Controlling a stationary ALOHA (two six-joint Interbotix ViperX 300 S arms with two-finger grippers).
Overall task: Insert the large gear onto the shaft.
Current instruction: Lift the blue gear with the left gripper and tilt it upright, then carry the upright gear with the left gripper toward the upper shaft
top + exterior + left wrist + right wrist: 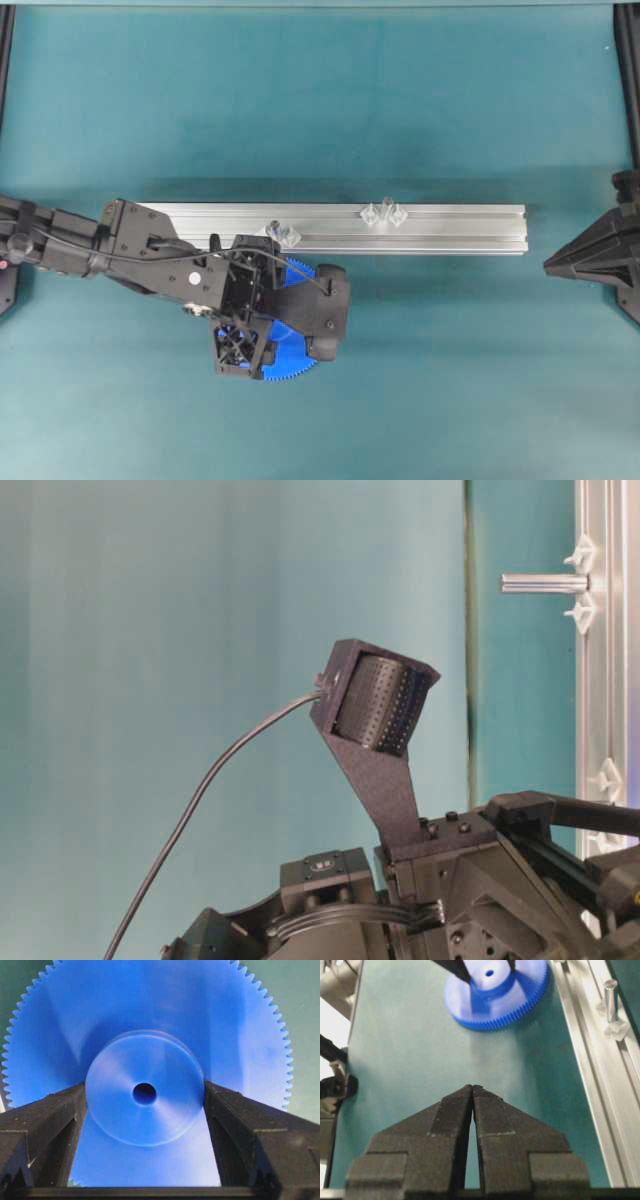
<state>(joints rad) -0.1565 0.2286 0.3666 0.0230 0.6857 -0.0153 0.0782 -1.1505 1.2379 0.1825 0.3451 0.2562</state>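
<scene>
The large gear (296, 356) is a bright-blue toothed disc lying flat on the green mat, just in front of the rail. My left gripper (285, 325) is over it, and its two fingers (220, 1125) press both sides of the raised hub (145, 1070), around the centre hole. The gear also shows in the right wrist view (495, 1002). The shaft (383, 213) is a thin grey pin on a clear winged base, standing on the rail to the gear's right (610, 995). My right gripper (472, 1088) is shut and empty at the right edge (548, 265).
The aluminium rail (450, 228) runs left to right across the middle of the mat. A second, shorter pin on a clear base (283, 234) stands on the rail right behind my left gripper. Dark frame posts stand at both far corners.
</scene>
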